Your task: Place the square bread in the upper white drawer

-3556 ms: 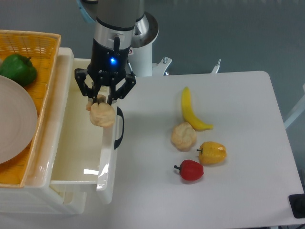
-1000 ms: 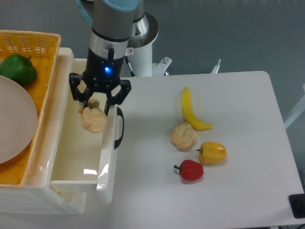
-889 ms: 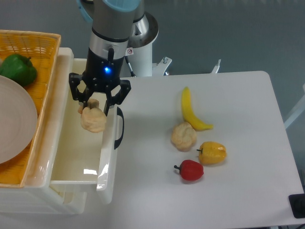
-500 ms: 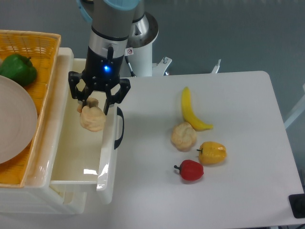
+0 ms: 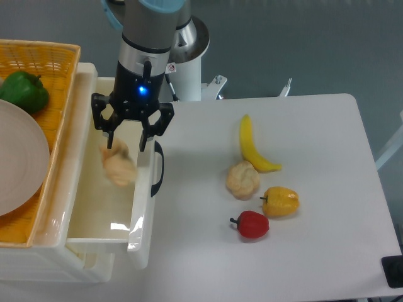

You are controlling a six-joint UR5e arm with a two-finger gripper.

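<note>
The square bread (image 5: 119, 167), a tan lumpy chunk, shows blurred inside the upper white drawer (image 5: 101, 214), just below my gripper and free of the fingers. My gripper (image 5: 128, 142) hangs over the drawer's right side, near the black handle (image 5: 157, 168), with its fingers spread open and nothing between them.
An orange wicker basket (image 5: 38, 69) at the left holds a green pepper (image 5: 23, 92) and a pale plate (image 5: 19, 165). On the white table lie a banana (image 5: 252, 146), a pale round bun (image 5: 242, 179), a yellow pepper (image 5: 281, 201) and a red pepper (image 5: 252, 224).
My fingers have spread apart and let go of the bread, which has dropped lower into the drawer. The gripper itself has stayed over the drawer.
</note>
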